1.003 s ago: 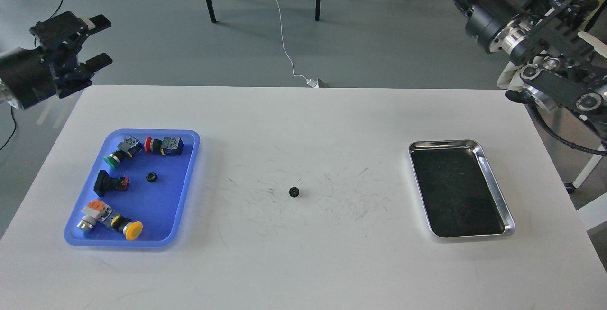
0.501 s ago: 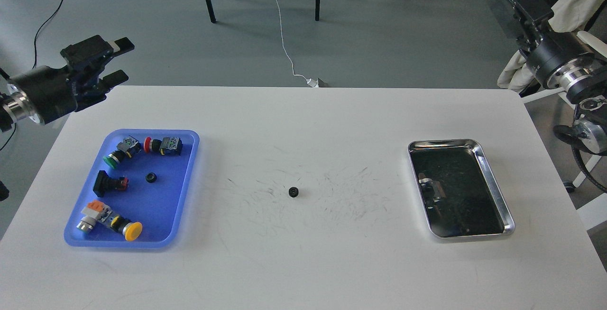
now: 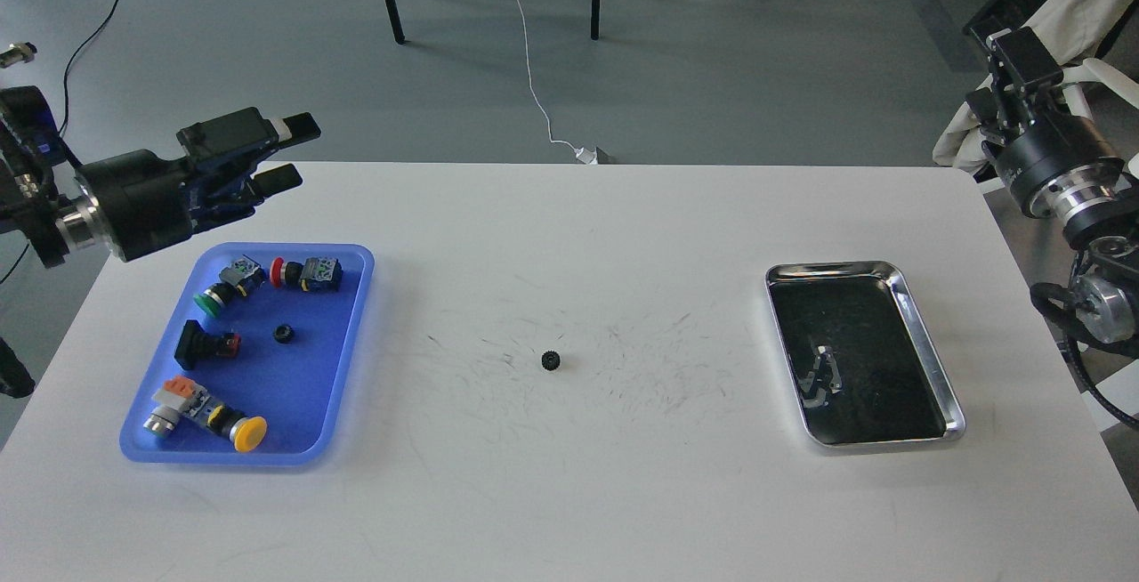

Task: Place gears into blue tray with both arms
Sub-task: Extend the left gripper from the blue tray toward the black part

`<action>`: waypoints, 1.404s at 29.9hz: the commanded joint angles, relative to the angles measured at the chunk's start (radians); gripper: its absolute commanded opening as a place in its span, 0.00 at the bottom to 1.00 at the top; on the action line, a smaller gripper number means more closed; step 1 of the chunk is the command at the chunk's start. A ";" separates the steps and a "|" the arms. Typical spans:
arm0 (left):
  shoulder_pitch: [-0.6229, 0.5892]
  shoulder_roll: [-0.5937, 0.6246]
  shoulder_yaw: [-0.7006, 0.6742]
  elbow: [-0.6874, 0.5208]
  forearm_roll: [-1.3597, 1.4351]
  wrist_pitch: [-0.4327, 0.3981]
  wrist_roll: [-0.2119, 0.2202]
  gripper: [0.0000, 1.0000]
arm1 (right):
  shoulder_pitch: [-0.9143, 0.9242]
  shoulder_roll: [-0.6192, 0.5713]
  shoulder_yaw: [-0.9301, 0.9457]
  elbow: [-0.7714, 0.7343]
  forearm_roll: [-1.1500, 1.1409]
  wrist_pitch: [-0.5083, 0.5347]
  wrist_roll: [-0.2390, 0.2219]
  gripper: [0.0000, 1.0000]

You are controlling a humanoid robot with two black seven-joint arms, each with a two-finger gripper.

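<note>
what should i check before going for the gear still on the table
1. Loose gear sits alone on the bare table, nothing touching it: ok.
2. Other gear already lies inside the blue tray: ok.
3. Left gripper fingers apart and empty: ok.
4. Right gripper open or shut: open.
5. Free spot in the tray among the switches, near its right rim: ok.
6. Either gripper close to the loose gear: not ok, both hang at the table's far corners.
</note>
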 commanded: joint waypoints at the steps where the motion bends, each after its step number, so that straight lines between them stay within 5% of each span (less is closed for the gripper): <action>1: 0.006 -0.001 0.005 -0.076 0.225 0.080 0.000 0.99 | -0.019 0.010 0.020 0.008 0.030 0.014 0.000 0.96; 20: 0.020 -0.087 0.002 -0.232 0.902 0.144 0.000 0.98 | -0.076 0.041 0.101 -0.003 0.107 0.023 0.000 0.98; 28: 0.041 -0.251 0.005 -0.166 0.978 0.146 0.000 0.98 | -0.090 0.059 0.107 -0.009 0.303 0.071 0.000 0.99; 42: 0.038 -0.452 -0.050 -0.021 0.965 0.148 0.000 0.99 | -0.102 0.058 0.112 -0.037 0.311 0.071 0.000 0.99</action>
